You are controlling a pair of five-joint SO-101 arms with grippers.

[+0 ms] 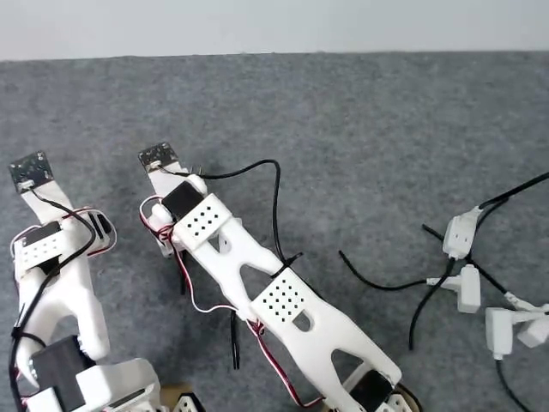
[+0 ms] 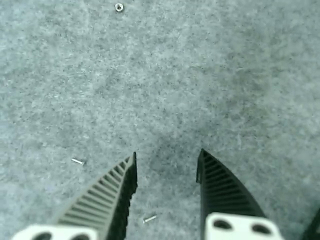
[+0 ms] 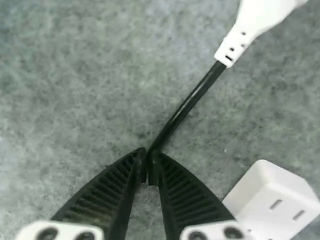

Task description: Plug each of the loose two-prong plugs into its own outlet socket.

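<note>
Right tool (image 3: 148, 152): my two ribbed fingers are pressed together, and they pinch a black cord (image 3: 190, 102) between the tips.
Black cord: from my tips it runs away over the grey counter (image 3: 75, 75) and goes into the back of a white plug (image 3: 252, 22). The prongs of this plug I cannot see.
White socket block (image 3: 272, 200): it lies on the counter just beside my right tool, with two slots facing up, and both slots are free.
Left tool (image 2: 167, 154): my fingers are part open and hold nothing, with the grey counter under them.
Small metal things: two thin pins (image 2: 77, 161) lie on the counter near my left fingers, and a small nut (image 2: 119, 7) lies farther off.
From above: the two white arms (image 1: 257, 275) are at one side of the counter. A group of white plugs and sockets (image 1: 467, 287) with black cords lies at the other side, well apart from the arms. Which piece there is a plug and which a socket, I cannot tell.
</note>
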